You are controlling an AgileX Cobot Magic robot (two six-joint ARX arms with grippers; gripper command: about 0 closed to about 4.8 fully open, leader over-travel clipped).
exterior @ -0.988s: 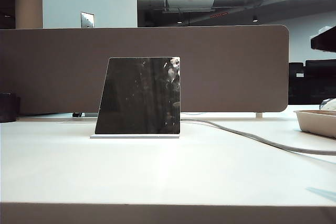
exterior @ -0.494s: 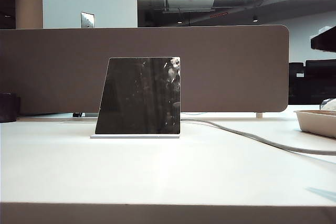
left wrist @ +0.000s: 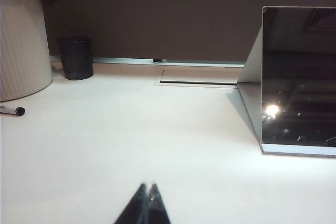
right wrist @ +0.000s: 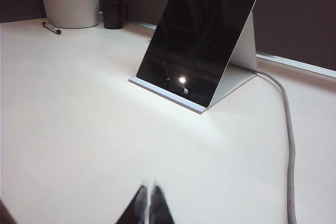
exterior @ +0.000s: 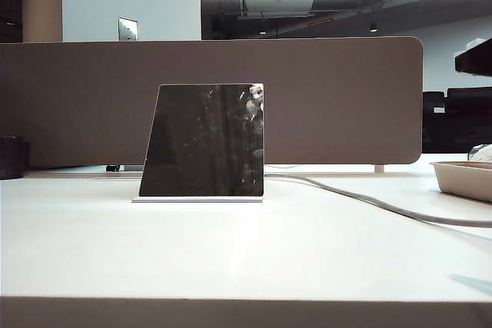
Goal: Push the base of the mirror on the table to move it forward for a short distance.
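Left gripper (left wrist: 148, 199): tips pressed together, nothing held, low over the table (exterior: 231, 259); the mirror (left wrist: 298, 74) sits at its 2 o'clock, well apart. Mid-table in the exterior view, mirror tilts back on the base of the mirror (exterior: 197, 200), untouched. Right gripper (right wrist: 147, 199): tips also together, empty, mirror at 12 o'clock. Only the right gripper shows in the exterior view. Risk: contact on the panel instead of the thin plate could tip it; off-centre push would twist it; grey cable (right wrist: 287, 124) beside base could snag.

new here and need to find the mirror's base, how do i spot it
On the wide white table, before the long beige divider panel, stands a dark glossy tilted mirror. Its base is the thin flat white plate beneath, unlike the grey cable alongside. Neither claw touches it.
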